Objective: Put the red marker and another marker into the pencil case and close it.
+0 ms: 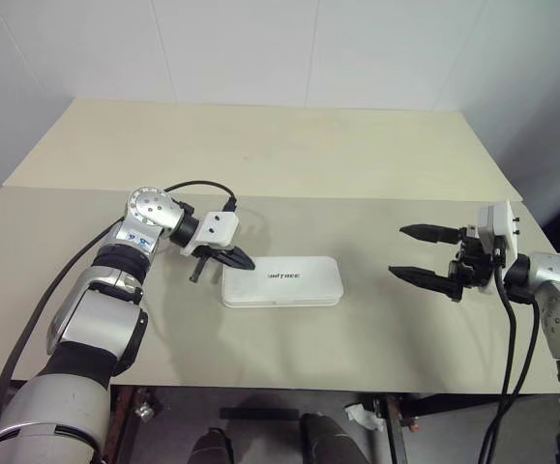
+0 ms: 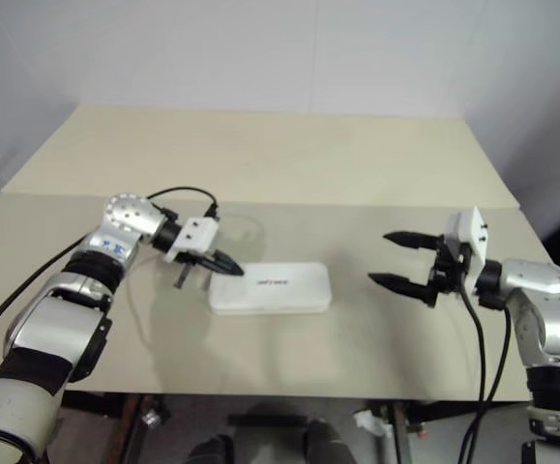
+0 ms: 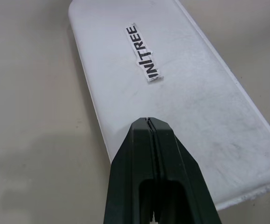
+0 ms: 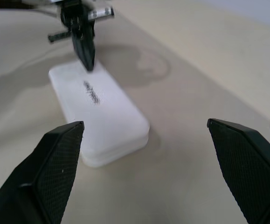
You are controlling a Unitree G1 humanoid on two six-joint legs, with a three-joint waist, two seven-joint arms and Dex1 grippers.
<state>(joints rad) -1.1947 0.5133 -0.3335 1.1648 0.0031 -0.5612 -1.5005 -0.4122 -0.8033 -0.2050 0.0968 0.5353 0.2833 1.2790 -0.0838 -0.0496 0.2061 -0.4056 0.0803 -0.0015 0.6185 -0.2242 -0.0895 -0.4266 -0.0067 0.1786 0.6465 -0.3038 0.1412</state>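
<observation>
The white pencil case (image 1: 281, 281) lies flat on the table with its lid down, a small dark logo on top. My left gripper (image 1: 248, 261) is shut, its tips pointing down at the case's left end, close above the lid (image 3: 172, 84); whether they touch it I cannot tell. Nothing is between its fingers (image 3: 139, 154). My right gripper (image 1: 397, 251) hovers open and empty to the right of the case, pointing toward it, a clear gap away. The red marker and the other marker are out of view.
The beige table (image 1: 260, 155) spreads wide behind and around the case, with a seam across its middle. Its front edge (image 1: 289, 387) runs just below the case. A black cable (image 1: 197, 186) loops over my left wrist.
</observation>
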